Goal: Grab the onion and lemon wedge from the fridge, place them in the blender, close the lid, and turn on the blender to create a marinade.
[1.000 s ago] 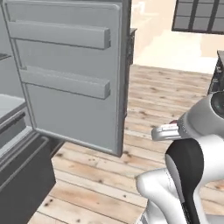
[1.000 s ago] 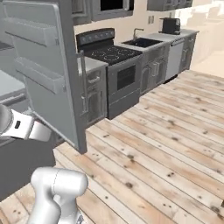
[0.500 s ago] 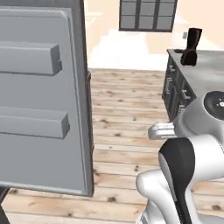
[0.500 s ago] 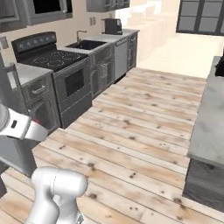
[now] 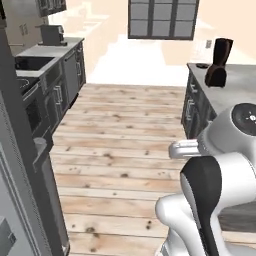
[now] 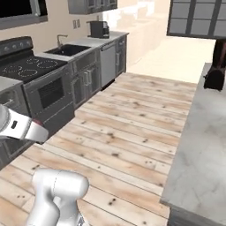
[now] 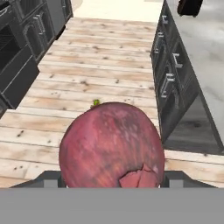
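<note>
The reddish-maroon onion sits large and close in the hand view, and my gripper is shut on it, with a grey fingertip showing at each lower side. A tiny yellow-green speck peeks over the onion's top edge; I cannot tell whether it is the lemon wedge. The black blender with its reddish-brown base stands far off on the island counter, also seen as the blender and the blender. A small dark flat piece, maybe the lid, lies beside it. The fridge door's grey edge is at the left.
A wood-plank floor runs between the stove and sink cabinets on one side and the island's dark drawers on the other. A coffee machine stands on the far counter. A window closes the aisle's end.
The base has turned away from the fridge: the whole picture swung, the fridge door slid off to the left, and the aisle and island with the blender came into view.
</note>
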